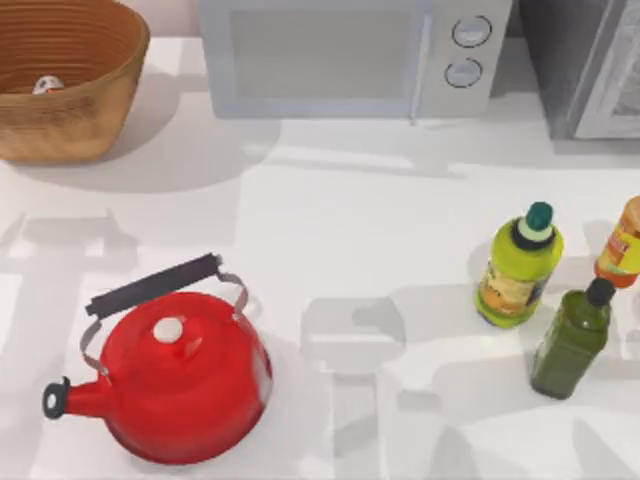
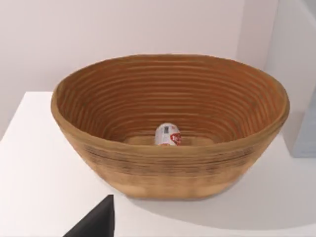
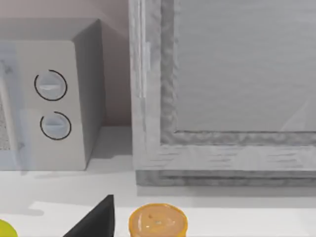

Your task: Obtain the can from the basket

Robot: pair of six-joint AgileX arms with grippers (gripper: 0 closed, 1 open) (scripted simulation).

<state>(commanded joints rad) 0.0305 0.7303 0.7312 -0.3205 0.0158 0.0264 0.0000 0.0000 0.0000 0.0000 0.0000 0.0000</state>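
Note:
The basket (image 1: 88,112) is a round tan wicker bowl at the table's back left corner. The can (image 1: 46,85) lies on the basket's bottom, small and whitish. The left wrist view looks at the basket's wall (image 2: 168,165) from the side and down into it. There the can (image 2: 168,135) shows a pale body with a red label, resting on the ribbed floor. A dark part of my left gripper (image 2: 94,223) shows at that view's edge, short of the basket. A like dark part of my right gripper (image 3: 94,221) is near the bottles at the right.
A red kettle (image 1: 180,385) stands front left. A microwave (image 1: 350,55) sits at the back middle, a grey framed appliance (image 1: 590,65) at the back right. A yellow-green bottle (image 1: 517,265), a dark green bottle (image 1: 572,340) and an orange bottle (image 1: 622,245) stand at right.

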